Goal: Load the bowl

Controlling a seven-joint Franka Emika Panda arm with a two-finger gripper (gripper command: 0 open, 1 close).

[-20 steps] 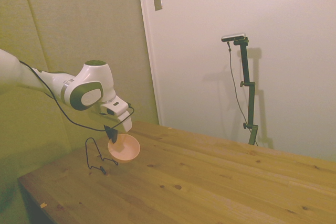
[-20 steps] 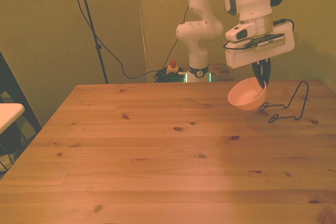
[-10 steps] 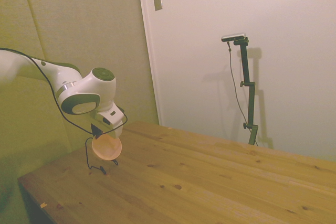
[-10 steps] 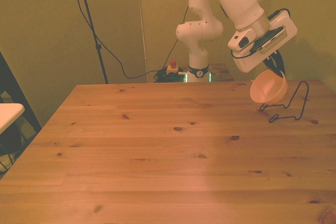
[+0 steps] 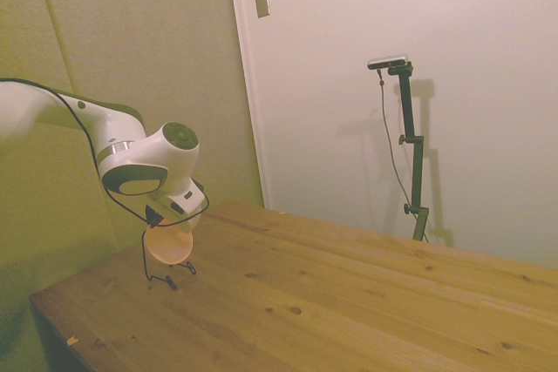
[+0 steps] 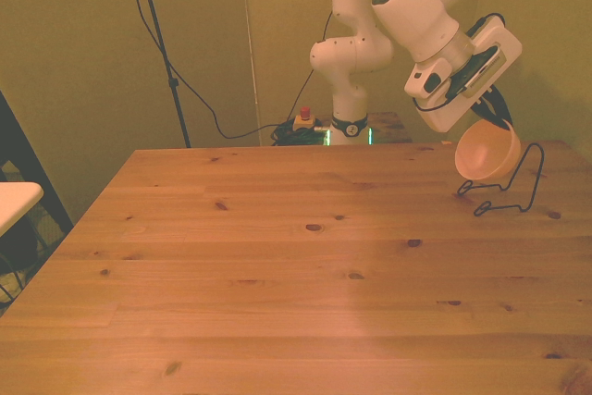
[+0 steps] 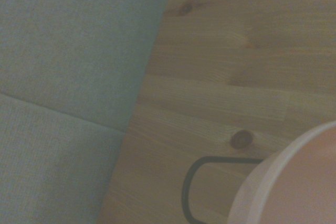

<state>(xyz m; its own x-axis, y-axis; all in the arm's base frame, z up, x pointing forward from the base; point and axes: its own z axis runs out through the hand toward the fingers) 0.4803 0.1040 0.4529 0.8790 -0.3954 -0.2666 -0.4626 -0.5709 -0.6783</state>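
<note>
Claw (image 6: pixel 493 124) clamped on the rim of the bowl (image 6: pixel 486 154), fingers plainly visible below the white wrist housing in the front view. Held clear of the bench (image 6: pixel 296 265), tipped steeply so the opening faces sideways toward the front view's left. Hanging just above a thin black wire stand (image 6: pixel 507 190), at about 2 o'clock on the bench top in the front view, close to the far edge on the front view's right.

From the side view, bowl (image 5: pixel 168 246) seen nearly face-on as a peach disc under the wrist, overlapping the upright loop of the wire stand (image 5: pixel 166 272); cannot tell whether touching the wire or just clear of it. Stand feet resting on the wood near the corner of the bench (image 5: pixel 331 302), at about 9 o'clock in that view.

Close up from the wrist: curved pale rim of the bowl (image 7: pixel 294 187), blurred, with a rounded black loop of the wire stand (image 7: pixel 191 190) passing behind it, wood grain and a dark knot alongside, grey-green wall panel (image 7: pixel 68 77) beyond the edge of the bench (image 7: pixel 236 51).
</note>
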